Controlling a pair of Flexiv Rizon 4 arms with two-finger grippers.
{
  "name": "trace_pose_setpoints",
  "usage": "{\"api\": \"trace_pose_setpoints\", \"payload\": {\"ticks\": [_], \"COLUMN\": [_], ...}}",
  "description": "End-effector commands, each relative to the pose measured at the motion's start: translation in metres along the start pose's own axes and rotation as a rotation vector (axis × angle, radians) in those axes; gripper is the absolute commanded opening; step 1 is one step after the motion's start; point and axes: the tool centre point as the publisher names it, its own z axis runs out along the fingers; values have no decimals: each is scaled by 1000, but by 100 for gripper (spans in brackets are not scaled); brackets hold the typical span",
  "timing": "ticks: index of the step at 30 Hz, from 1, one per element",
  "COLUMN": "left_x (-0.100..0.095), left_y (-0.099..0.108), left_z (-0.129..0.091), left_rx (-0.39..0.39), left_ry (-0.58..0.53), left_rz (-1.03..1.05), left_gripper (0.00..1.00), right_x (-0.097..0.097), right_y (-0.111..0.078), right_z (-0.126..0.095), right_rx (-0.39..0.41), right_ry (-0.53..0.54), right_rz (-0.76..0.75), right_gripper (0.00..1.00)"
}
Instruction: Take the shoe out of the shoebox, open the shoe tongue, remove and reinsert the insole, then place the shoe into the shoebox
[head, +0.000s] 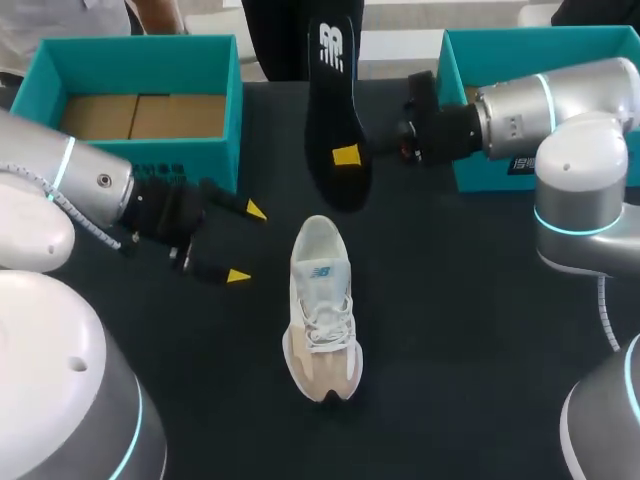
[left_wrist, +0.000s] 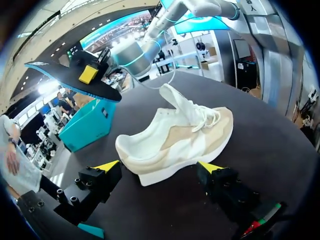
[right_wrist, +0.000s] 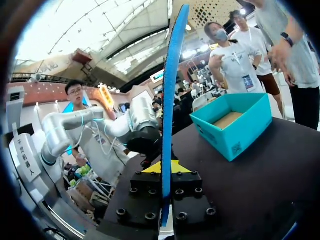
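A white and beige shoe (head: 320, 310) lies on the black table, toe towards me, tongue lifted. My left gripper (head: 247, 243) stands open just left of it; in the left wrist view the shoe (left_wrist: 175, 137) lies right ahead of the open left gripper (left_wrist: 159, 167), side-on and untouched. My right gripper (head: 347, 155) is shut on the black insole (head: 335, 110), held in the air behind the shoe. In the right wrist view the insole (right_wrist: 170, 100) stands edge-on, pinched in the right gripper (right_wrist: 165, 167). The teal shoebox (head: 225, 120) stands open at the back left.
A second teal box (head: 450, 60) stands at the back right, behind my right arm. The left box (right_wrist: 235, 127) shows a cardboard floor. Bare black tabletop lies around and in front of the shoe.
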Motion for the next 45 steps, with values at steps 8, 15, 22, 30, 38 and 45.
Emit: {"api": "trace_pose_setpoints", "payload": {"ticks": [8, 15, 22, 30, 38, 45], "left_x": [-7, -5, -2, 1, -2, -2], "left_y": [4, 2, -3, -1, 1, 3], "left_z": [22, 30, 32, 38, 43, 44], "left_rx": [12, 8, 9, 9, 17, 18], "left_ry": [-18, -4, 11, 3, -11, -16], "left_rz": [-32, -40, -55, -78, -99, -116], "left_gripper": [100, 100, 100, 100, 100, 100], "right_x": [-5, -5, -11, -13, -14, -14], "right_y": [-1, -1, -24, -50, -63, -72], "right_z": [7, 7, 11, 32, 49, 53], "right_rx": [-2, -2, -52, -84, -84, -90], "right_ry": [8, 8, -11, 41, 49, 41], "right_rz": [-1, -1, -14, -11, -4, -5], "right_gripper": [0, 0, 0, 0, 0, 0]}}
